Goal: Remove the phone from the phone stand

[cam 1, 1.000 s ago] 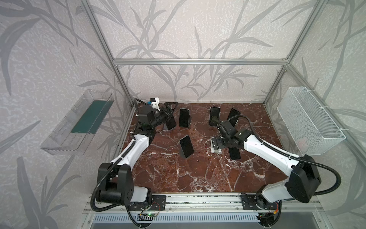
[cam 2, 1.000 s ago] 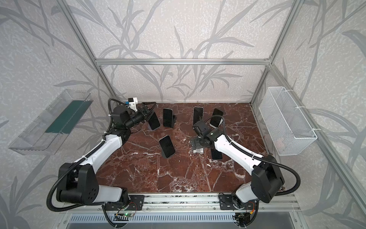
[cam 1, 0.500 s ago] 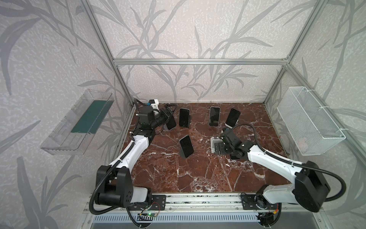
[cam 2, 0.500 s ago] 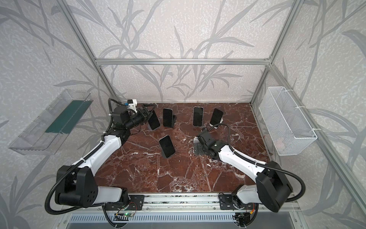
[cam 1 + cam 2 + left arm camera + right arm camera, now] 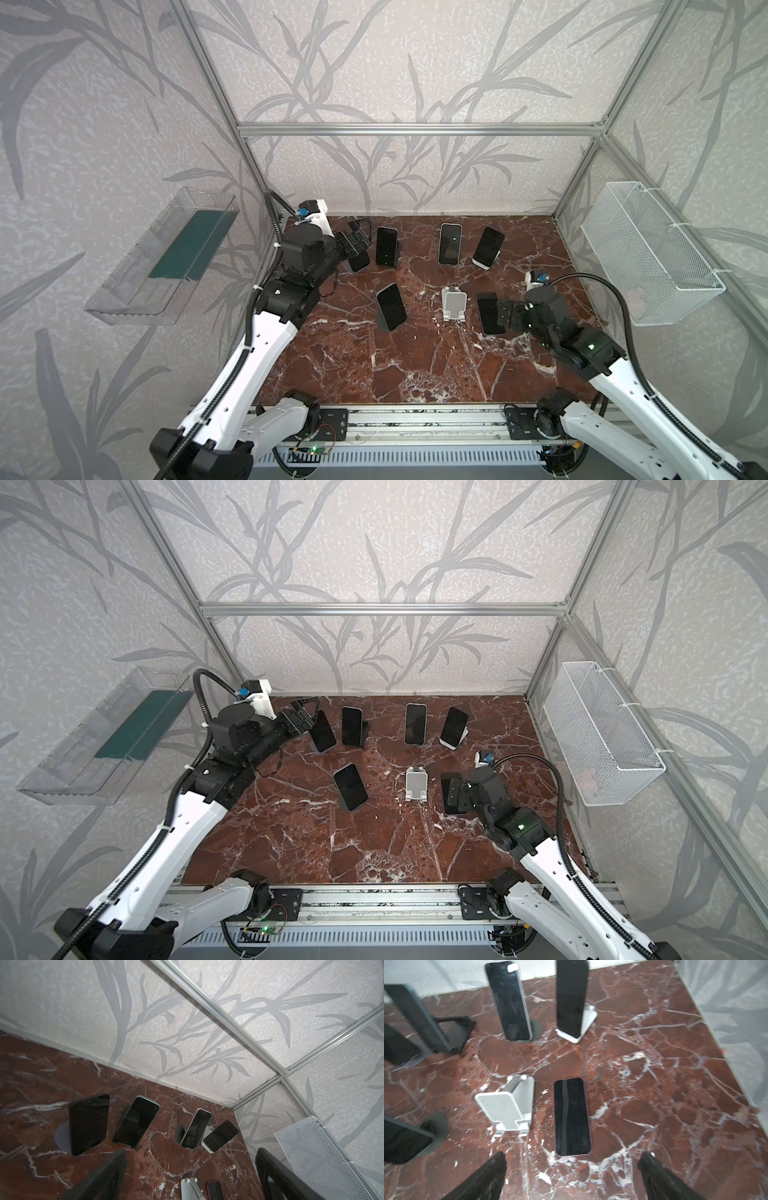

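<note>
Gaping right tool (image 5: pixel 573 1167): jaws spread wide with nothing between them, held well above the surface and drawing back from the flat phone.
Flat phone (image 5: pixel 572 1116): lying screen up on the red marble surface (image 5: pixel 415 365), just beside the empty white stand (image 5: pixel 508 1109) and apart from it. I take this for the task's phone, so that removal looks done.
Empty white stand: upright, with its cradle lip bare.
Why it lies so: my guess is that flat on the surface it cannot topple, and being off to one side keeps it clear of the cradle.
Left tool (image 5: pixel 191 1157): its fingers are also apart and empty. It is pointed nearly level toward the back wall, and in both top views it sits close by the leftmost back phone's upper end.
Why it is held so: it is probably still on the move, as it is rising high over the table, and it has no contact.
Leftmost back phone: leaning on a dark stand.
Other propped phones: three more along the back and one nearer the middle (image 5: pixel 390 306), each tilted on its own stand.
</note>
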`<state>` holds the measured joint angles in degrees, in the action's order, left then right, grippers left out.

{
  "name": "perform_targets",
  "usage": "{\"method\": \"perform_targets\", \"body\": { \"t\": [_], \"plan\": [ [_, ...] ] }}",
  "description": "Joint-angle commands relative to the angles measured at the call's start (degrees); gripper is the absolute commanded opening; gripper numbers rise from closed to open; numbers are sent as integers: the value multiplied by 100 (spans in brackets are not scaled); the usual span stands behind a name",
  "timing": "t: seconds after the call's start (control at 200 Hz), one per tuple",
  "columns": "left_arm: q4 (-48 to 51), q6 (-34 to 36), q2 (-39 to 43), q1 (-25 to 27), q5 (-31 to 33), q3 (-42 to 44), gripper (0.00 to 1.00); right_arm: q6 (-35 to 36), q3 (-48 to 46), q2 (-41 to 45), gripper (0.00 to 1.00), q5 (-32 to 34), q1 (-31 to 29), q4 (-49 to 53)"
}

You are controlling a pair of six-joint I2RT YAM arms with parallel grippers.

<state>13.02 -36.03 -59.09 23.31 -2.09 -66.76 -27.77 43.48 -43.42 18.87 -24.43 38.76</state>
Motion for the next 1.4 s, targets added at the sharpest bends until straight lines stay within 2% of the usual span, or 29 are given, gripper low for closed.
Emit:
{"method": "perform_targets", "body": {
  "t": [0.0, 0.09, 0.205, 0.27, 0.37, 0.445, 0.55, 0.655, 0.755, 0.885, 0.975, 1.22, 1.395],
  "plan": [
    [674, 552, 141, 1096, 1697, -14, 94, 190, -50, -31, 99, -967, 877, -38],
    [495, 574, 161, 2240, 2633, 252, 94, 1, -407, 40, 99, -1747, 1393, -436],
    [677, 632, -362, 3571, 3779, 123, 94, -85, -896, -34, 99, -1945, 1578, -959],
    [623, 461, -753, 4031, 4277, 102, 95, -376, -1120, -135, 99, -1894, 1582, -1193],
    [318, 105, -1388, 4394, 4398, 116, 98, -672, -1597, -29, 99, -1809, 1589, -1724],
    [397, -222, -2057, 4489, 4395, -171, 99, -721, -1803, 102, 99, -1534, 1588, -1866],
    [1184, -1076, -3077, 4483, 4236, -988, 99, -625, -1880, 174, 99, -1364, 1649, -1943],
    [1669, -1351, -3959, 4434, 3950, -1832, 99, -607, -1892, 166, 99, -1350, 1717, -2071],
    [2002, -1612, -4484, 4311, 3628, -2379, 99, -572, -1913, 191, 99, -1301, 1763, -2037],
    [2273, -2204, -4868, 4226, 3738, -2591, 99, -661, -2128, 452, 99, -1229, 1940, -1895],
    [2451, -2203, -5121, 4231, 3703, -2771, 99, -747, -2273, 724, 99, -1428, 2090, -1911],
    [3595, -1946, -6214, 4095, 3479, -3956, 99, -685, -2453, 1410, 99, -1529, 2188, -1842],
    [3549, -1890, -6488, 4077, 3483, -4017, 99, -686, -2486, 1393, 99, -1561, 2196, -1909]
  ]
}}
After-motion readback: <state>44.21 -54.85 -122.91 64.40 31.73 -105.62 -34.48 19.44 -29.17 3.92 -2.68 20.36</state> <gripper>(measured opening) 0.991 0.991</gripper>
